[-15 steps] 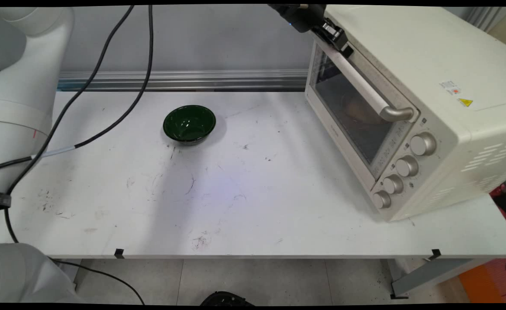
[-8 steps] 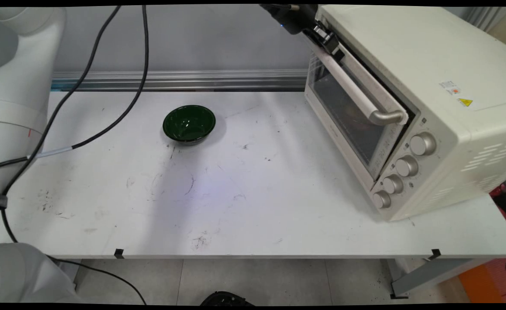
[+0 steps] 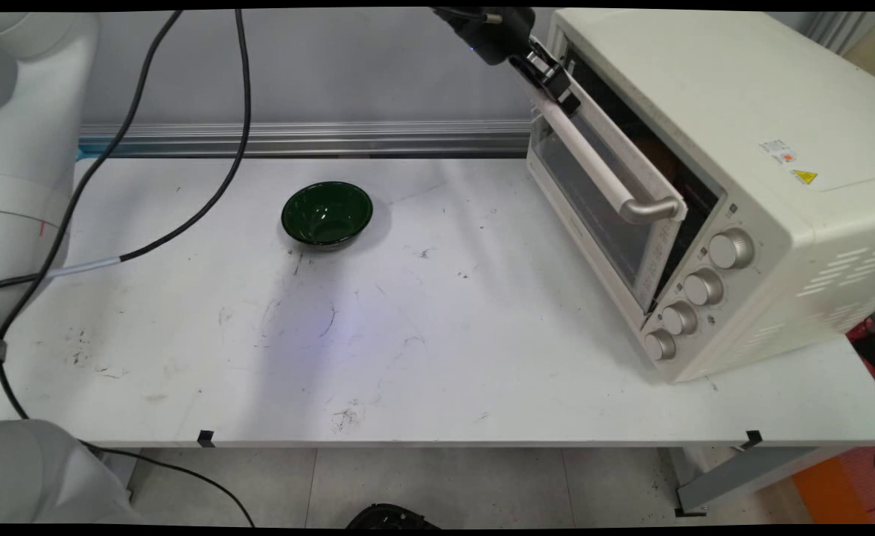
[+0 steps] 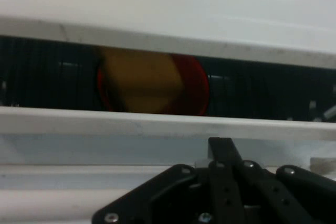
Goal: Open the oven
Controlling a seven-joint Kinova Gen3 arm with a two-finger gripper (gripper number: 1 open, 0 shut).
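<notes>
A cream toaster oven (image 3: 713, 104) stands at the table's right. Its glass door (image 3: 605, 205) is tilted partly open from the top. My gripper (image 3: 554, 82) is shut on the far end of the door's white handle (image 3: 593, 160), at the top of the main view. In the hand view the gripper (image 4: 220, 153) rises from the bottom against the door's top edge (image 4: 131, 124). Through the gap above it, a red dish with something yellow-orange on it (image 4: 152, 82) shows inside the dark oven.
A dark green bowl (image 3: 327, 213) sits on the white table (image 3: 437, 350), left of the oven and towards the back. Black cables (image 3: 184, 112) hang over the table's left part. Several knobs (image 3: 694, 286) line the oven's front right side.
The oven door has swung further open from the top, its handle coming out towards the left and down. My gripper has moved left with the handle's end.
</notes>
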